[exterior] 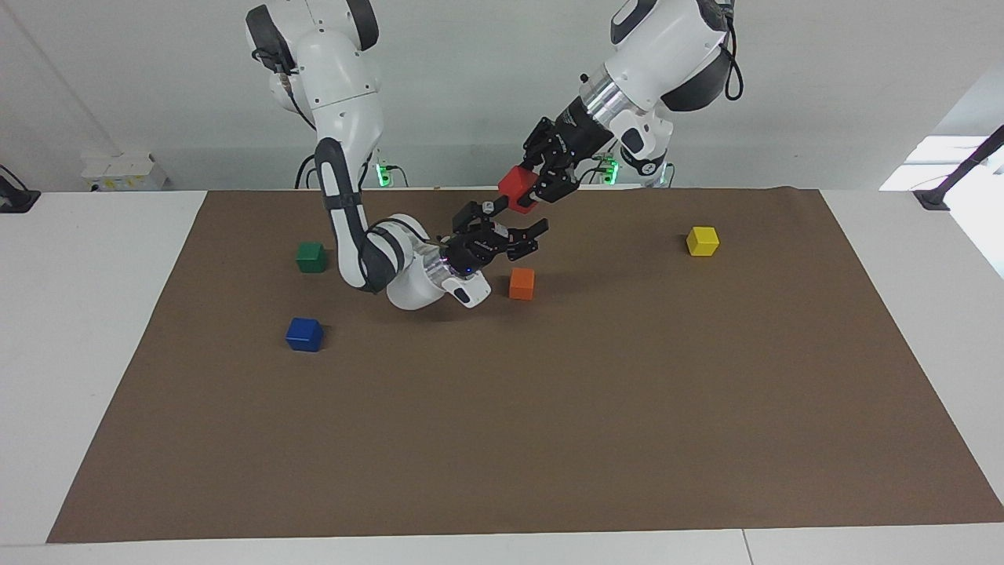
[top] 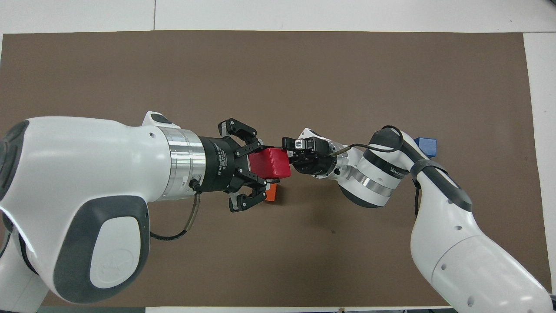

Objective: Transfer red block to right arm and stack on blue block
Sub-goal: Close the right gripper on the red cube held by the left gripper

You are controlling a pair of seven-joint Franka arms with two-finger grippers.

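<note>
Overhead, much is covered: the left arm's white body fills that view's lower corner and hides the yellow block (exterior: 703,241) entirely; the right arm's forearm cuts off a corner of the blue block (top: 427,145), leaving most of it showing, and the green block (exterior: 311,256) cannot be found there either; the orange block (top: 271,193) peeks out only as a sliver under the left claw (top: 265,171).

From the facing view the red block (exterior: 518,188) is up in the air, clamped between the fingers of the left claw, over the brown mat (exterior: 549,408) and roughly above the orange block; being a cube it has no long axis, and it sits tilted, one corner aimed down toward the right claw (exterior: 510,227); the left claw itself points slantwise down toward the right arm's end.

The right claw is also raised, just below and beside the red block, its fingers spread apart and pointing back toward the left claw; whether a fingertip touches the red block I cannot tell, since overhead they meet while the facing view shows one finger close against the cube's lower edge.

On the mat, the blue block rests toward the right arm's end, farther from the robots than the green block; the yellow block lies toward the left arm's end; no containers appear on the tabletop (exterior: 94,353).
</note>
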